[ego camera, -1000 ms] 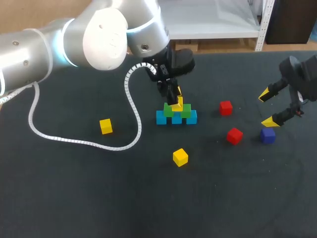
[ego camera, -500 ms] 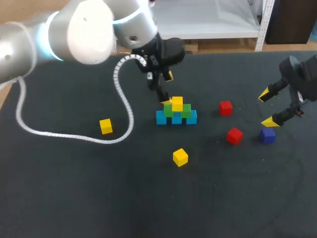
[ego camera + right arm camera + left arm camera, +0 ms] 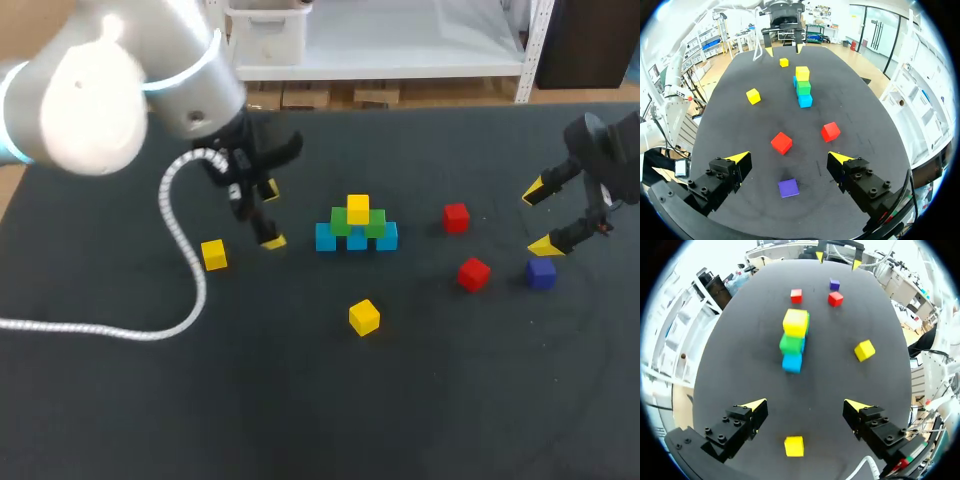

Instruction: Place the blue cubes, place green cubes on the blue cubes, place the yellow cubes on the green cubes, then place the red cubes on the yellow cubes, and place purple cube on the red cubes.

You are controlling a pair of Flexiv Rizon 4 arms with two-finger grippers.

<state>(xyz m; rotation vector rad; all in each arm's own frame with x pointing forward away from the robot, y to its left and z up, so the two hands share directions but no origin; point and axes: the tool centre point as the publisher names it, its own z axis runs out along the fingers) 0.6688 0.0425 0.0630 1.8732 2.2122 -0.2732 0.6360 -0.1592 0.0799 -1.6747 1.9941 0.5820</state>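
Note:
A pyramid stands mid-table: a row of blue cubes (image 3: pixel 357 238), green cubes (image 3: pixel 357 225) on them, and one yellow cube (image 3: pixel 358 209) on top. My left gripper (image 3: pixel 272 215) hangs open to the pyramid's left, empty, near a loose yellow cube (image 3: pixel 213 254). In the left wrist view that yellow cube (image 3: pixel 794 446) lies below the open left gripper (image 3: pixel 805 405), with the pyramid (image 3: pixel 792 342) ahead. A second loose yellow cube (image 3: pixel 364 316) lies nearer the front. My right gripper (image 3: pixel 541 218) is open above the purple cube (image 3: pixel 541 272). Two red cubes (image 3: pixel 456 217) (image 3: pixel 473 273) lie between the purple cube and the pyramid.
The left arm's white coiled cable (image 3: pixel 178 235) loops over the table's left part. In the right wrist view the purple cube (image 3: pixel 788 188) lies under the open right gripper (image 3: pixel 789 158), and both red cubes (image 3: pixel 781 142) (image 3: pixel 830 131) are ahead of it.
My left gripper opened, leaving a yellow cube on top of the green cubes, then swung left toward the loose yellow cube. The right arm has not moved.

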